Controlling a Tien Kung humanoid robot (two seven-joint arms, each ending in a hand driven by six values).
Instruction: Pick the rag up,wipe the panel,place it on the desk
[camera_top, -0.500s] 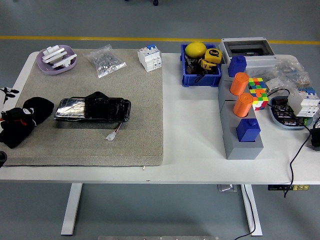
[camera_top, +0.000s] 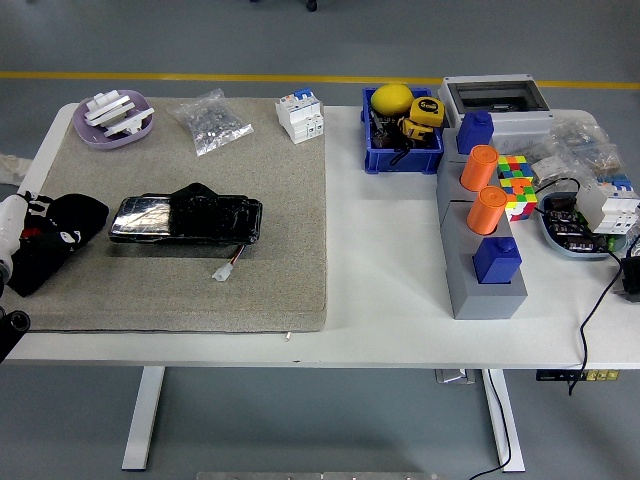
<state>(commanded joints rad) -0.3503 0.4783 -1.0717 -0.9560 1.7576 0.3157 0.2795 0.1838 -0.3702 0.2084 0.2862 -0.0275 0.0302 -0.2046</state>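
A black rag (camera_top: 78, 216) lies crumpled on the grey felt mat (camera_top: 285, 200) near the table's left edge. Just right of it, touching or nearly so, is the glossy black panel (camera_top: 186, 218), lying flat with a black lump on top. My left hand (camera_top: 18, 245) comes in at the left edge and overlaps the rag's left part. Its white wrist section shows, but its grip is hidden by black on black. The right arm does not show.
A small white plug on a wire (camera_top: 224, 271) lies in front of the panel. At the mat's back stand a purple dish (camera_top: 113, 120), a bag of screws (camera_top: 210, 122) and a white breaker (camera_top: 300, 115). A blue bin (camera_top: 402, 140) and a grey block with orange cylinders (camera_top: 480, 250) fill the right side.
My left hand has come down slightly, and a white wrist section now shows. The rag's left part has shifted slightly. The panel has not moved.
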